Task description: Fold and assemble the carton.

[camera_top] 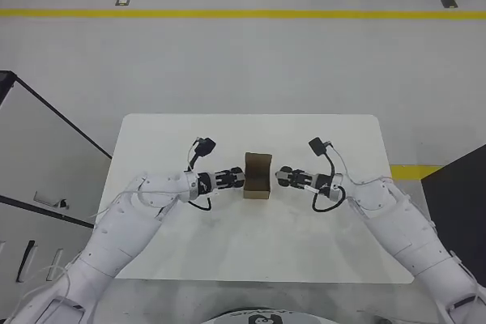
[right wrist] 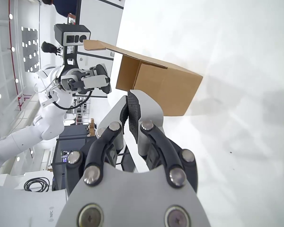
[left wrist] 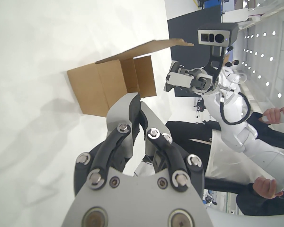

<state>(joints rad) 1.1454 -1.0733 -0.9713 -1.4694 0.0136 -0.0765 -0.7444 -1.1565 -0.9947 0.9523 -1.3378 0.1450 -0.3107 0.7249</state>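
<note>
A small brown carton stands in the middle of the white table, its top open and one long flap raised on the far side. My left gripper is shut, and its fingertips lie against the edge of the carton's side with nothing between them. My right gripper is on the opposite side, also shut, with its fingertips just short of the carton's wall. In each wrist view the other arm's gripper shows beyond the carton.
The white table has bare surface all around the carton. A dark-framed cabinet stands off the table's left side and a dark panel off its right. A yellow line runs across the floor behind.
</note>
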